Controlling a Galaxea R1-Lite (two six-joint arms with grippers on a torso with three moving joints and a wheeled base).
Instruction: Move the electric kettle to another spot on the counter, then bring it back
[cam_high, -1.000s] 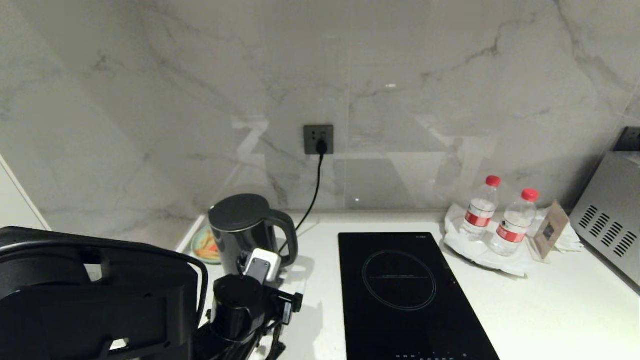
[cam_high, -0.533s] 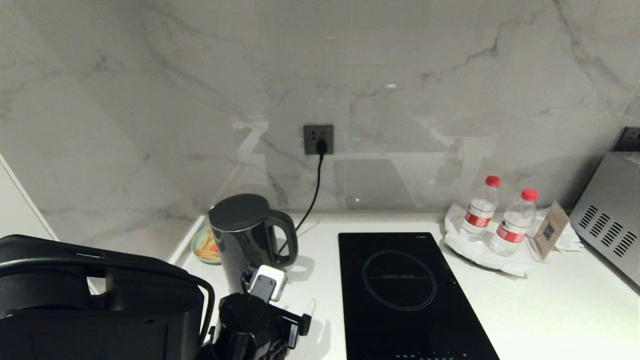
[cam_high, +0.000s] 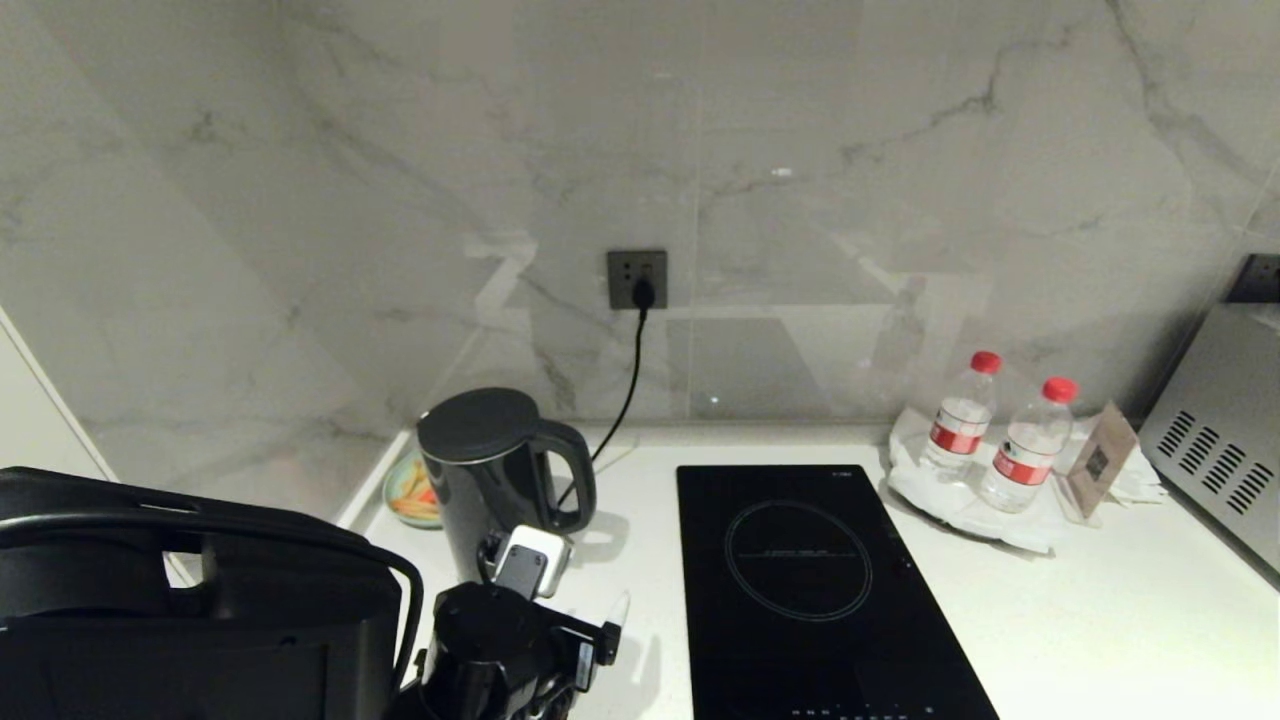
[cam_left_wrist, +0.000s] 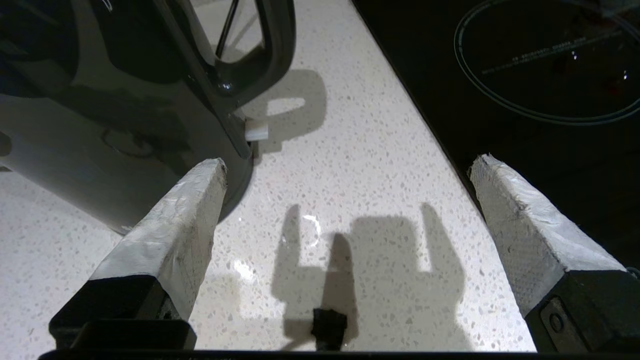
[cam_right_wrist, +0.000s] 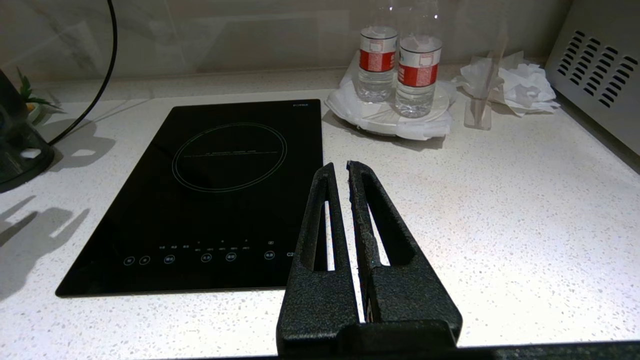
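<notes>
The electric kettle (cam_high: 490, 470), dark with a flat lid and a loop handle (cam_high: 575, 480), stands upright at the back left of the white speckled counter (cam_high: 1100, 620). My left gripper (cam_left_wrist: 348, 162) hovers low over the counter just in front of the kettle (cam_left_wrist: 125, 100), open wide with nothing between its white fingers. One fingertip (cam_left_wrist: 212, 172) is close beside the kettle's foot, the other (cam_left_wrist: 487, 167) at the hob's edge. My right gripper (cam_right_wrist: 340, 167) is parked over the counter's front, shut and empty, and is out of the head view.
A black induction hob (cam_high: 810, 580) lies right of the kettle. Two water bottles (cam_high: 960, 410) stand on a white plate at the back right, beside a card stand (cam_high: 1100, 465) and a metal appliance (cam_high: 1220, 440). A cord (cam_high: 625, 400) hangs from the wall socket (cam_high: 637, 278). A small dish (cam_high: 408, 492) sits behind the kettle.
My left arm has drawn back a little from the kettle toward the counter's front, its gripper still open. The kettle has not moved.
</notes>
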